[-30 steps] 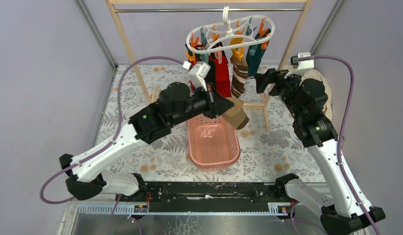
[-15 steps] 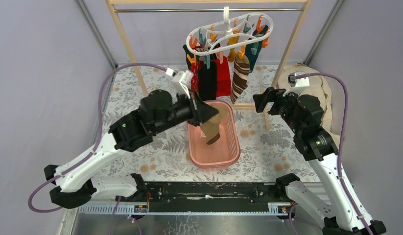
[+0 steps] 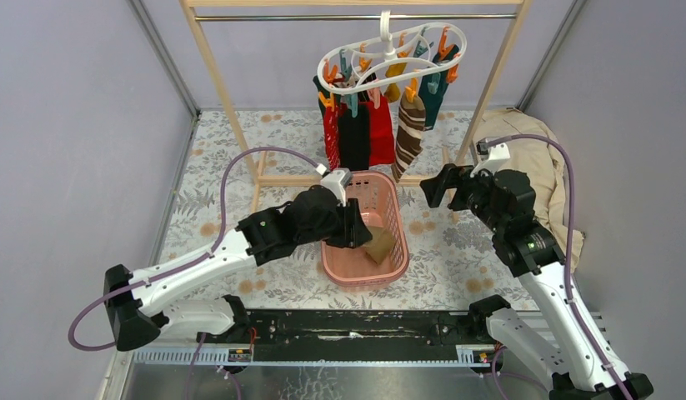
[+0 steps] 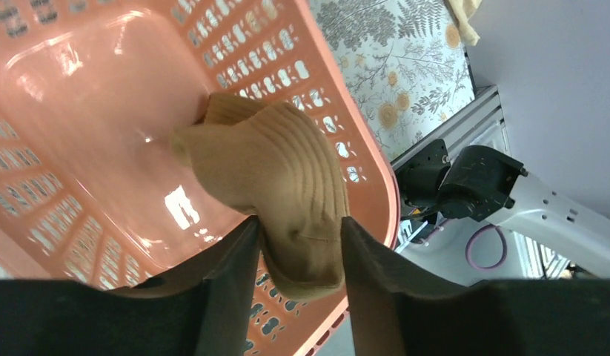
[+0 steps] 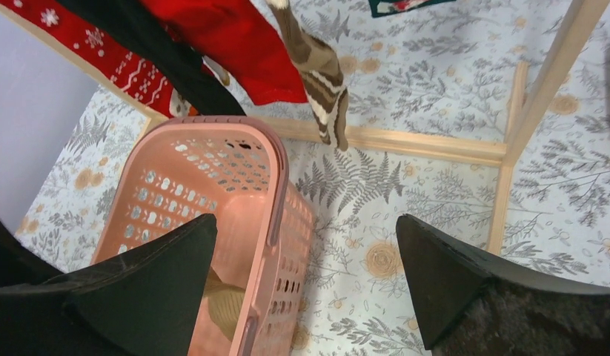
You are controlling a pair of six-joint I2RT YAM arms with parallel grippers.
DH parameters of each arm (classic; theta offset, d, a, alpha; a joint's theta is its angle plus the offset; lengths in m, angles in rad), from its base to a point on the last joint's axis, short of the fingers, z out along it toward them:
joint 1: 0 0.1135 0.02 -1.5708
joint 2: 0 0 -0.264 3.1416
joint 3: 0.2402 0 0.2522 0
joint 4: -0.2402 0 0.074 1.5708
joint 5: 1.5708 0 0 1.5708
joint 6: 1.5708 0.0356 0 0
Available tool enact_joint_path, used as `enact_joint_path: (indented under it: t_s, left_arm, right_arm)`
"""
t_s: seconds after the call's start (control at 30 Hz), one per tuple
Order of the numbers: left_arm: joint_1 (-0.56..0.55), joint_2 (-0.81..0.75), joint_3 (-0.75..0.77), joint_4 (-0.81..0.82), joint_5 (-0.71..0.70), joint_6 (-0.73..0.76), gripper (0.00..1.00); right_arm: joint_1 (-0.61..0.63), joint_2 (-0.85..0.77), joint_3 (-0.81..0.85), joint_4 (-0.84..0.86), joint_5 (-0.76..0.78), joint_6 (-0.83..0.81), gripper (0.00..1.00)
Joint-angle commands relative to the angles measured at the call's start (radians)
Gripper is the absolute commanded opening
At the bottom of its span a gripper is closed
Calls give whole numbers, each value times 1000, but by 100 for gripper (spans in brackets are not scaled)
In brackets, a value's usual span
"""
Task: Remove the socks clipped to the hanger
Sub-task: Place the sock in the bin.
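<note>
We drop the olive-brown sock (image 4: 272,163) into the pink basket (image 4: 376,185), left gripper (image 4: 298,226) half-parted, hold unclear; our wide-open right gripper (image 5: 305,230) should next take the striped sock (image 5: 320,74).

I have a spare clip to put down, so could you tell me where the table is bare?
Bare table left of the basket, and between basket and right gripper. Crowded under the hanger, where socks dangle.

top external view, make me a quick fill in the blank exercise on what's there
The tan sock sits inside the pink ___. The striped sock hangs clipped to the white ___. The right end effector is ___ and holds nothing.
Missing: basket; hanger; open.
</note>
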Motion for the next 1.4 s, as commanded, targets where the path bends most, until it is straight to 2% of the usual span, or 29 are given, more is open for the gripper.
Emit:
enact_joint_path:
  t_s: [0.0,0.13,0.17,0.2,0.23,0.43,0.73,0.9,1.17,1.37]
  left_arm:
    - [-3,36,-19,58,-13,-3,54]
    - [-3,51,-3,42,-19,8,65]
    - [-3,51,2,37,-23,10,75]
    - [-3,50,6,29,-31,12,93]
    - [-3,47,13,20,-37,15,98]
    - [-3,18,51,-29,-69,23,99]
    - [-3,-57,140,-26,-22,13,99]
    - [-3,-106,136,-22,-30,5,99]
    - [-3,-224,56,-71,-172,-32,99]
    - [-3,-285,31,-160,-336,-47,99]
  right_arm:
    - [8,-12,-20,15,-46,21,99]
    - [7,-2,-32,10,-59,23,100]
    - [8,0,-34,10,-61,23,100]
    - [8,2,-38,10,-63,22,100]
    - [9,2,-42,10,-66,25,100]
    - [8,9,-60,20,-76,31,100]
    - [8,26,-68,33,-94,49,100]
    - [8,30,-61,34,-93,54,100]
    - [9,73,-52,88,-93,55,97]
    - [7,127,-74,187,-105,93,94]
